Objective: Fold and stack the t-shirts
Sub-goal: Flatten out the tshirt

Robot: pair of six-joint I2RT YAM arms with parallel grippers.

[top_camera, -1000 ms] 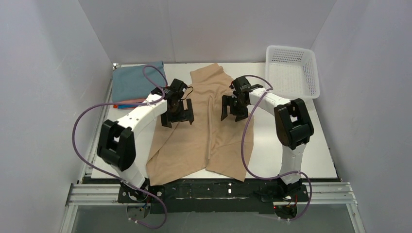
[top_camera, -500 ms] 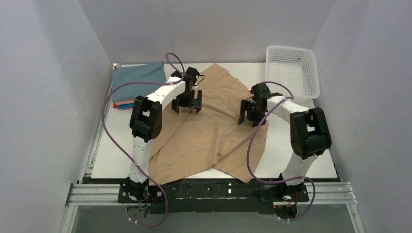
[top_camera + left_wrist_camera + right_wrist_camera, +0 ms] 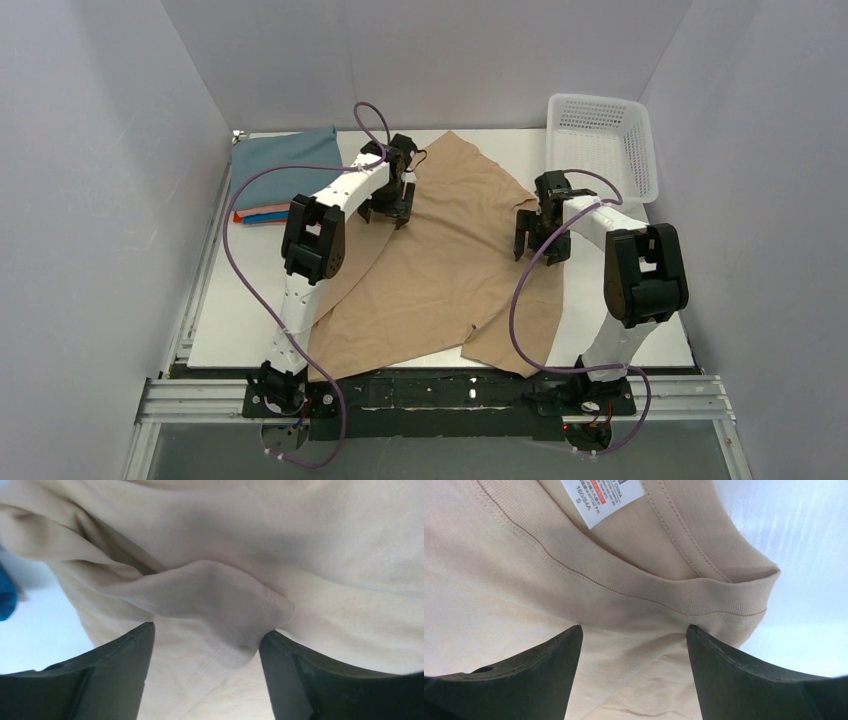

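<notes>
Over on the white table (image 3: 235, 300), the tan-beige cloth t-shirt (image 3: 440, 270) lies spread askew; left claw (image 3: 385, 214) and right claw (image 3: 538, 248) both hang released. I'd grab matching edges, pull evenly.

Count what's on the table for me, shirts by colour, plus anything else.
Tan shirt: 1
Grey-blue shirt: 1
Orange-red shirt, edge only: 1
Bright blue shirt, edge only: 1
White basket: 1
Total: 5

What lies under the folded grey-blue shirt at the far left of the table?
Thin edges of an orange-red shirt and a bright blue shirt peek out below the grey-blue shirt. Everything else beneath it is covered.
</notes>
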